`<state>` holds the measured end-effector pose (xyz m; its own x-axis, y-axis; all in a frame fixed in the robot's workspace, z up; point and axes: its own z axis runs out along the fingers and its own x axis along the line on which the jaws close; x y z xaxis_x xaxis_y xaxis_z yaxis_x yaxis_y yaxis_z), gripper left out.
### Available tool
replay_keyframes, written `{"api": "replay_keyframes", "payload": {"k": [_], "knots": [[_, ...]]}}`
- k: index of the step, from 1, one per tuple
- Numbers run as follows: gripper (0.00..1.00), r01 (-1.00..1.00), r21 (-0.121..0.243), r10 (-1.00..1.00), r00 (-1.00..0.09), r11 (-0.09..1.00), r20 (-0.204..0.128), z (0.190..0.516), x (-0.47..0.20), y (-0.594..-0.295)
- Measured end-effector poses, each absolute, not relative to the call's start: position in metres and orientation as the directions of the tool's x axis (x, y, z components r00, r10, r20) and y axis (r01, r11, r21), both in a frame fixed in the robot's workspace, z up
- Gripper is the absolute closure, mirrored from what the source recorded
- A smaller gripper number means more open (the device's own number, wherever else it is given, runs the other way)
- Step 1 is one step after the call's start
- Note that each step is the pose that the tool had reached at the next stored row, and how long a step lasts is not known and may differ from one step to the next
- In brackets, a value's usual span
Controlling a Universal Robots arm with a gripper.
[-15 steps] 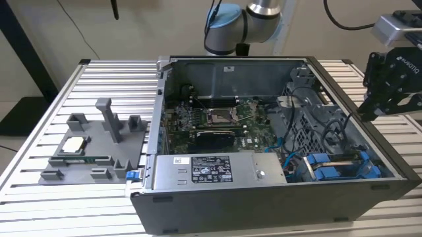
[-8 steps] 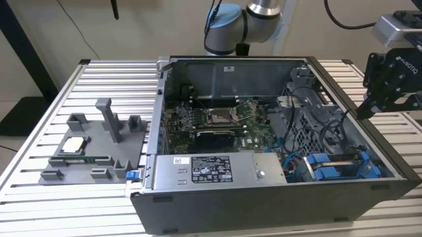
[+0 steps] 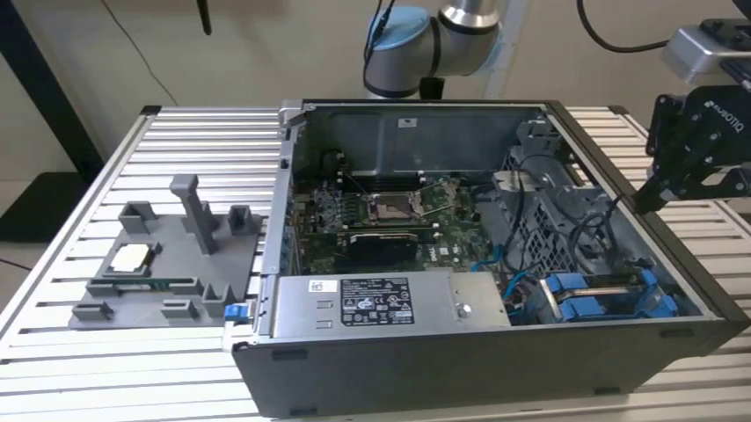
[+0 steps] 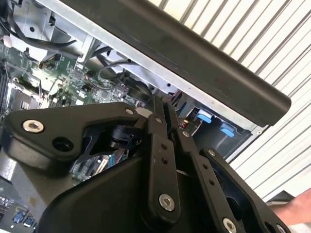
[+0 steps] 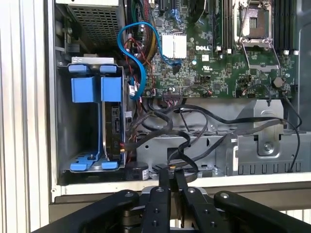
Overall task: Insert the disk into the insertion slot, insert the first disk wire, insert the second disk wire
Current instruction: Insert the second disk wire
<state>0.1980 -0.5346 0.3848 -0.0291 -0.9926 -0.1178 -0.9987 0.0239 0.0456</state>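
Table [image 3: 70, 378]: ribbed bare metal, matt silver. Case [image 3: 470, 378]: dk grey sheet metal, matt. Blue frames [image 5: 92, 90]: smooth plastic, slight gloss. Gripper [image 5: 171, 171]: black, matt, w/ shiny steel screws [image 4: 166, 202]. Fixture [image 3: 164, 264]: matt grey plastic. PSU [image 3: 458, 303]: grey metal w/ white paper sticker [image 3: 375, 303]. Cables [image 5: 150, 128]: smooth black sheathing.

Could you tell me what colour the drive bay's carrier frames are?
Bright blue; the carrier frames show best in the first wrist view.
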Motion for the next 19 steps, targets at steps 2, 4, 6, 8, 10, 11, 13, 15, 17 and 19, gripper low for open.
{"api": "replay_keyframes", "payload": {"k": [2,4,6,8,10,11,13,15,17,19], "knots": [[0.84,-0.999,0.046,-0.993,-0.029,0.024,-0.118,0.385,0.194,-0.536],[0.84,-0.999,0.046,-0.993,-0.029,0.024,-0.118,0.385,0.189,-0.539],[0.84,-0.999,0.046,-0.993,-0.029,0.024,-0.118,0.386,0.185,-0.541],[0.84,-0.999,0.046,-0.993,-0.029,0.024,-0.118,0.387,0.181,-0.542],[0.84,-0.999,0.046,-0.993,-0.029,0.024,-0.118,0.388,0.176,-0.543],[0.84,-0.999,0.046,-0.993,-0.029,0.024,-0.118,0.388,0.173,-0.544],[0.84,-0.999,0.046,-0.993,-0.029,0.024,-0.116,0.389,0.167,-0.545],[0.84,-0.999,0.046,-0.993,-0.029,0.024,-0.114,0.389,0.161,-0.546],[0.84,-0.999,0.045,-0.993,-0.029,0.024,-0.111,0.389,0.155,-0.547],[0.84,-0.999,0.045,-0.994,-0.029,0.024,-0.106,0.389,0.151,-0.549]]}}
